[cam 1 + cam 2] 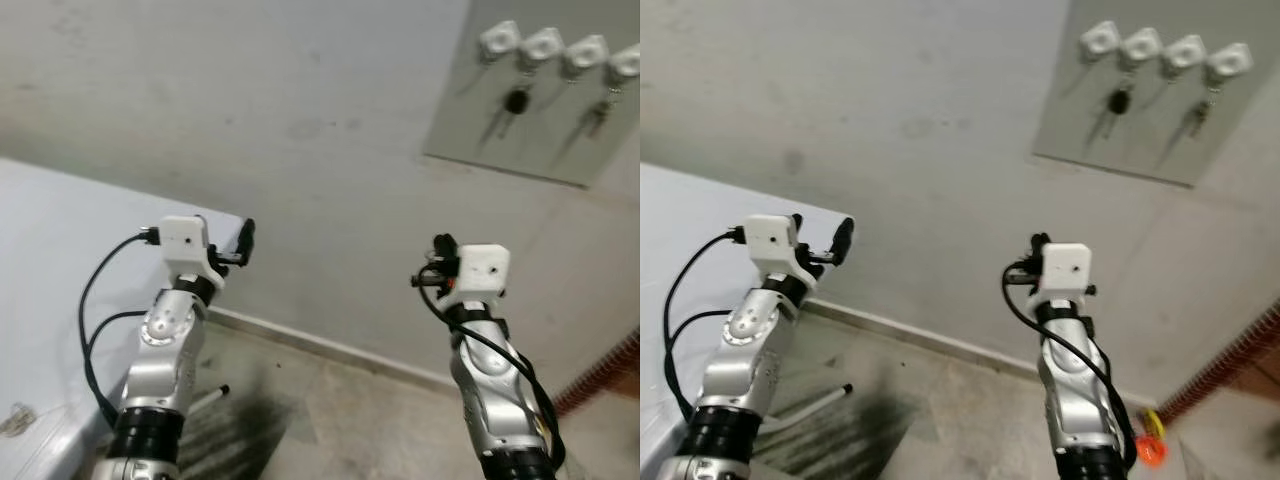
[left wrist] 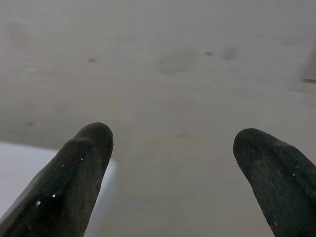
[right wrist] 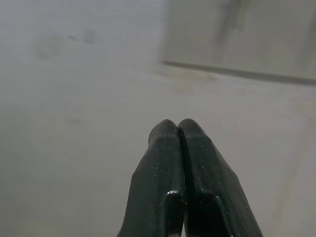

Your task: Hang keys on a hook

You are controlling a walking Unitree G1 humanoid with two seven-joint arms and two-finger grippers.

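Two sets of keys (image 1: 516, 103) already hang from hooks (image 1: 540, 45) on the far-right wall board (image 1: 520, 150). The right hand (image 3: 180, 129) is pinched together on nothing and the left hand (image 2: 173, 148) is spread apart, both low and well short of the board. The risk, I judge, is reaching for a hook with no keys held, or knocking the hung ones loose.

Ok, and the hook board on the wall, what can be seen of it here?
The hook board is a flat grey panel fixed to the pale wall up on the robot's right, seen at a slant. Four white hooks sit in a row along its top. A bunch with a black fob hangs from the second hook and keys from the fourth. Neither gripper touches it.
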